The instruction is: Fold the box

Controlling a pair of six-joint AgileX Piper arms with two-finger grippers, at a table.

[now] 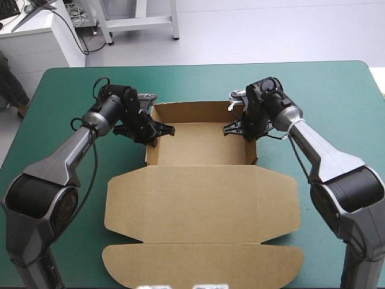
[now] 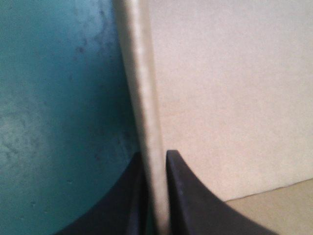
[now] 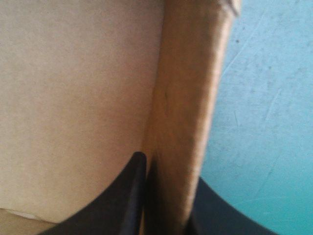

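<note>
The box point(image 1: 201, 144) sits upper centre on the teal-green counter point(image 1: 337, 90), tray formed, lid point(image 1: 201, 205) flat below. The left end effector point(image 1: 157, 129) and right end effector point(image 1: 236, 127) each pinch a side wall, nearly closed. Step in hand: setting the walls. The next move likely requires releasing without disturbing them.

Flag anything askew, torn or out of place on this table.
Nothing stands out. The brown box sits square as an open tray, walls upright, its lid lying flat on the robot's side of it. The left claw and right claw are each shut on a side wall; no tear or crush shows.
</note>
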